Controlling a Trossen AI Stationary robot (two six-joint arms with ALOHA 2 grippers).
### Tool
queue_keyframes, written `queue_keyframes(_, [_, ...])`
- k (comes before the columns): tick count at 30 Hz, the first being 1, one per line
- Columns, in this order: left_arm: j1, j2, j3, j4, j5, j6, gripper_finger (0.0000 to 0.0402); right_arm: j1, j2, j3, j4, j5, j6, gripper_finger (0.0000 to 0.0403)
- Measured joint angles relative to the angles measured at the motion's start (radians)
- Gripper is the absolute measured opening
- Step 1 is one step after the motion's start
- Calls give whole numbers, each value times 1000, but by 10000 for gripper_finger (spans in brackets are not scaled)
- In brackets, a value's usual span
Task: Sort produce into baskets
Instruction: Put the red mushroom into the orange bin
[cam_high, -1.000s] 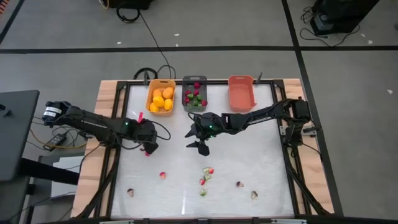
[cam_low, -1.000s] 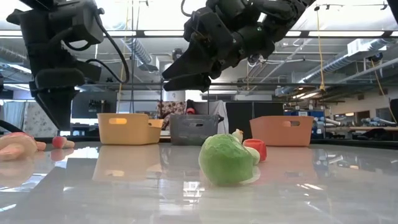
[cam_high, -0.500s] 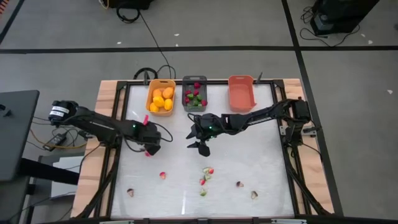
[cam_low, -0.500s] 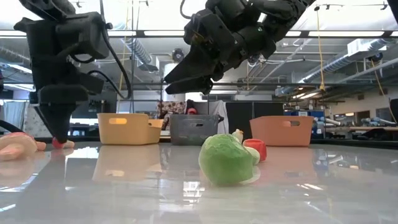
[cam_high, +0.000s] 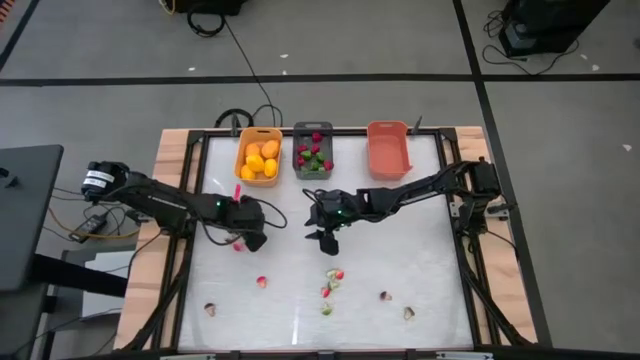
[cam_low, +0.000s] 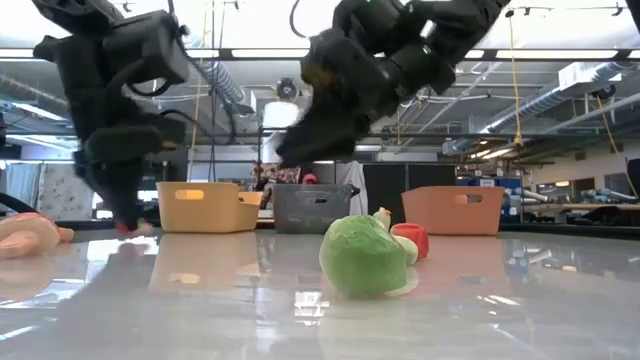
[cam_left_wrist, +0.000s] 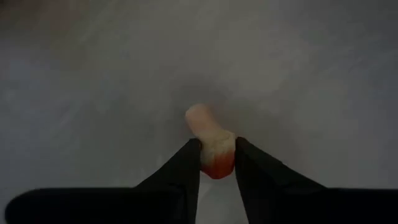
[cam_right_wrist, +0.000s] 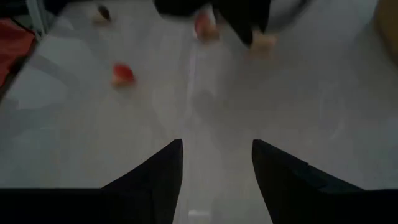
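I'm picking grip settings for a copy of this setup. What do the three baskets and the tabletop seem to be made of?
The yellow-orange basket, dark grey basket and salmon basket look like moulded plastic: even colour, smooth matte walls, cut-out handle slots. The tabletop seems a glossy white hard sheet, perhaps laminate or acrylic; it mirrors the baskets and ceiling lights. Its frame looks like black metal.

The left gripper (cam_left_wrist: 217, 163) pinches a small red-and-pale radish piece (cam_left_wrist: 212, 149) between its two dark fingers (cam_left_wrist: 184, 177); pale grey worktop (cam_left_wrist: 311, 81) beneath.

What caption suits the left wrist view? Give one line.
Left gripper closed on a small red-and-pale radish piece above the table.
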Motion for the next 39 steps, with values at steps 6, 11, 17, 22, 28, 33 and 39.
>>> queue_keyframes(6, [-6,1,1,386,-1,311,94,-3,1,-157,271,-63,177,204])
queue_keyframes(11, [-15,3,3,656,4,632,95,8,1,-272,537,-48,114,203])
queue_keyframes(17, [-16,3,3,837,4,875,95,35,1,-277,554,87,89,203])
queue_keyframes(22, [-16,3,3,836,-19,968,95,24,1,-274,669,137,183,196])
queue_keyframes(28, [-17,3,3,833,-22,1018,95,2,1,-274,718,136,260,164])
queue_keyframes(33, [-17,3,3,833,-22,1060,95,0,1,-274,720,136,303,128])
queue_keyframes(39, [-17,2,4,818,-18,1065,95,-1,1,-275,772,137,328,74])
